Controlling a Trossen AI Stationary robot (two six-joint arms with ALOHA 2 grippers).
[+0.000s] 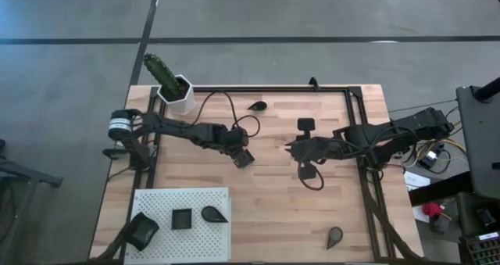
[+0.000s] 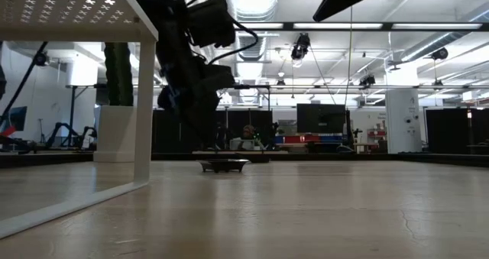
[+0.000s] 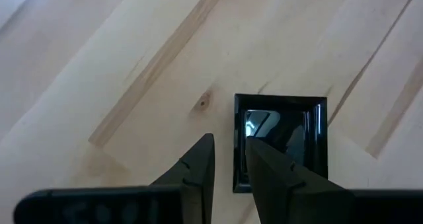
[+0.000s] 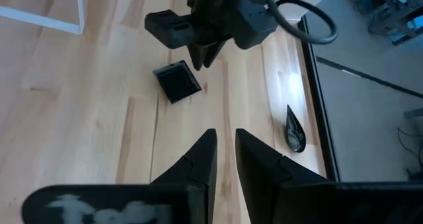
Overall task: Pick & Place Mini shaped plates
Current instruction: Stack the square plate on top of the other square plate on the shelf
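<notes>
A pale wooden table fills the floor space, framed by a dark rail, in a large workshop hall with ceiling lights and dark monitors at the back. At its near left corner stands a raised white perforated board carrying three small black dishes. A white pot with a green cactus sits at the far left corner.

The left gripper hovers over the table's middle, directly above a square black mini plate lying flat on the wood. Its fingers stand only narrowly apart, straddling the plate's near rim but not yet clamped on it. To pick well, I judge it should come straight down so one finger lands inside the dish and one outside, then pinch the rim before lifting.

The right gripper waits mid-table, empty, fingers nearly together. Teardrop plates lie loose: one near the far rail, another near the front edge.
</notes>
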